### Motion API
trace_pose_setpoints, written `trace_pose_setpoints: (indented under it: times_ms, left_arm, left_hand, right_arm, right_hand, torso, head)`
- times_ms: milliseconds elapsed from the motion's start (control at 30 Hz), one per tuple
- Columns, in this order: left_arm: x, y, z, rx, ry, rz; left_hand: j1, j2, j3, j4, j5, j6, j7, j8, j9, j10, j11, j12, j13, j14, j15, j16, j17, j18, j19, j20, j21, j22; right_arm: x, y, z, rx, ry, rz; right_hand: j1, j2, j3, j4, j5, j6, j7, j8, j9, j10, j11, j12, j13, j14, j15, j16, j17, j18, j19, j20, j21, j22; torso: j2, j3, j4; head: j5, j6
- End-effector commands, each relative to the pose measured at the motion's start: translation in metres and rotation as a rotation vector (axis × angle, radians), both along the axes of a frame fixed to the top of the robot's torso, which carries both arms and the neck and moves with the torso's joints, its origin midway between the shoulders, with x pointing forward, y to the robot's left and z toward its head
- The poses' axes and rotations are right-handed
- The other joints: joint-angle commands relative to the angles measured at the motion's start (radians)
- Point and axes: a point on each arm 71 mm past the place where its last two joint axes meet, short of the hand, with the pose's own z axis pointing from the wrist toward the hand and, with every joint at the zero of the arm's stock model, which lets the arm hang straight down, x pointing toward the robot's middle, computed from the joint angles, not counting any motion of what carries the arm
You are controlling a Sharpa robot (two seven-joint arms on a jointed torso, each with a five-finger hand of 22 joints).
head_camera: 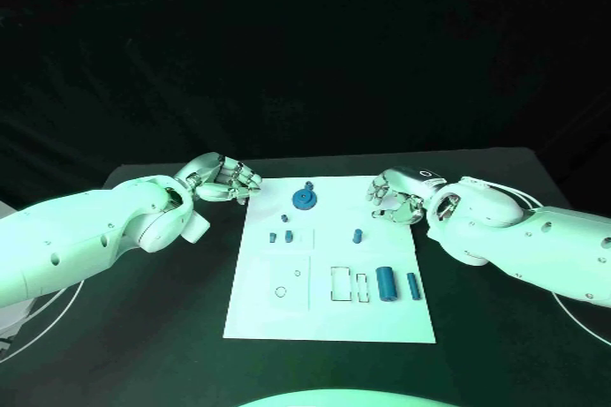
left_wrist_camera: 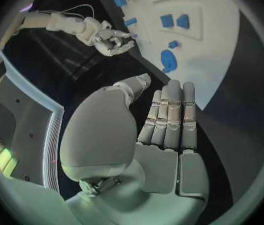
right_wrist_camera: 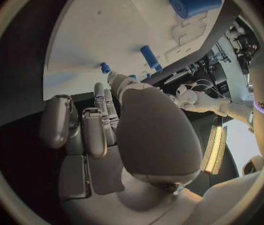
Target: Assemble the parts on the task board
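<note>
Left hand (head_camera: 223, 179): off the far left corner of the board (head_camera: 382, 323), fingers loosely extended, holding nothing.
Right hand (head_camera: 398, 198): at the board's far right edge, fingers curled in, nothing visibly held.
Parts: round piece (head_camera: 305, 198) at far edge; cylinders (head_camera: 388, 286) at near right.
Risk: small pegs (head_camera: 289, 236) sit close together; a broad reach may knock neighbours over.
</note>
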Motion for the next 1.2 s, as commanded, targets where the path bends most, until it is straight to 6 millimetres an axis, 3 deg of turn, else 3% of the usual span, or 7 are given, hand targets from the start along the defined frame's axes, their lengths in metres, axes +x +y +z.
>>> trace_pose_setpoints:
  times_ms: [33,267,467,667,933,1200]
  left_arm:
    - [-0.005,-0.004,0.010,-0.272,0.006,-0.014]
    - [-0.012,-0.001,0.013,-0.352,0.026,-0.017]
    - [-0.012,0.004,0.014,-0.366,0.027,-0.002]
    - [-0.012,0.005,0.014,-0.368,0.030,0.002]
    - [-0.011,0.006,0.013,-0.364,0.034,0.010]
    - [-0.010,0.007,0.012,-0.358,0.036,0.020]
  left_hand:
    - [0.002,0.008,-0.012,0.005,-0.001,0.002,-0.002,0.007,0.002,0.012,-0.001,0.009,0.000,-0.010,-0.001,-0.018,-0.008,0.013,0.011,0.002,-0.028,-0.021]
    - [0.016,0.019,-0.010,0.007,0.000,0.017,-0.001,0.016,0.004,0.034,-0.004,0.012,-0.003,-0.013,-0.003,-0.039,-0.018,0.014,0.020,0.000,-0.052,-0.038]
    - [0.021,0.022,-0.008,0.005,0.001,0.020,0.000,0.017,0.004,0.037,-0.004,0.011,-0.005,-0.011,-0.003,-0.044,-0.020,0.014,0.024,-0.001,-0.056,-0.041]
    - [0.026,0.026,-0.006,0.004,0.001,0.023,0.001,0.019,0.004,0.039,-0.004,0.010,-0.006,-0.009,-0.004,-0.047,-0.022,0.014,0.028,-0.001,-0.058,-0.043]
    - [0.032,0.033,-0.003,0.002,0.002,0.026,0.001,0.020,0.004,0.041,-0.004,0.008,-0.008,-0.005,-0.004,-0.051,-0.023,0.014,0.034,-0.003,-0.060,-0.045]
    - [0.046,0.033,-0.001,-0.009,0.001,0.029,0.002,0.021,0.004,0.045,-0.004,0.006,-0.010,-0.001,-0.006,-0.056,-0.026,0.014,0.041,-0.006,-0.059,-0.045]
  right_arm:
    - [0.000,0.004,-0.005,-0.155,-0.024,0.017]
    - [-0.002,0.007,-0.010,-0.203,-0.016,0.025]
    - [-0.004,0.009,-0.013,-0.229,-0.016,0.033]
    - [-0.004,0.010,-0.015,-0.244,-0.024,0.030]
    - [-0.007,0.016,-0.021,-0.241,-0.010,0.051]
    - [-0.011,0.021,-0.031,-0.276,0.044,0.065]
  right_hand:
    - [-0.012,-0.004,0.007,-0.002,-0.002,0.008,0.002,-0.005,-0.001,0.008,0.001,-0.008,-0.006,0.054,0.009,0.004,0.045,0.006,0.004,0.000,0.001,0.088]
    - [-0.025,-0.006,0.012,-0.005,-0.002,0.021,-0.003,-0.006,0.000,0.021,-0.003,-0.023,-0.021,0.055,0.006,0.003,0.043,0.007,0.005,-0.001,0.001,0.089]
    - [-0.028,-0.005,0.018,-0.009,-0.002,0.030,-0.005,-0.005,0.002,0.032,-0.004,-0.029,-0.028,0.056,0.005,0.004,0.045,0.006,0.007,-0.002,0.004,0.091]
    - [-0.031,-0.001,0.029,-0.016,-0.002,0.040,-0.008,-0.005,0.003,0.048,-0.007,-0.037,-0.038,0.056,0.003,0.003,0.043,0.005,0.009,-0.004,0.008,0.093]
    - [-0.042,0.031,0.103,-0.044,-0.002,0.078,-0.019,0.001,0.011,0.102,-0.017,-0.063,-0.067,0.055,-0.005,0.000,0.038,0.002,0.017,-0.012,0.023,0.103]
    - [-0.069,0.037,0.133,-0.068,-0.003,0.101,-0.029,0.007,0.021,0.129,-0.025,-0.083,-0.083,0.056,-0.011,-0.002,0.036,0.002,0.016,-0.016,0.020,0.105]
  torso:
    - [0.002,-0.0008,0.0035]
    - [0.001,-0.0016,-0.0006]
    - [-0.001,0.0002,-0.0003]
    - [0.000,-0.0009,0.0010]
    - [-0.001,0.0003,0.0008]
    - [0.000,-0.0006,0.0013]
  head:
    - [-0.005,-0.003]
    - [-0.007,-0.008]
    - [-0.007,-0.011]
    - [-0.011,-0.010]
    - [-0.007,-0.011]
    - [-0.006,-0.016]
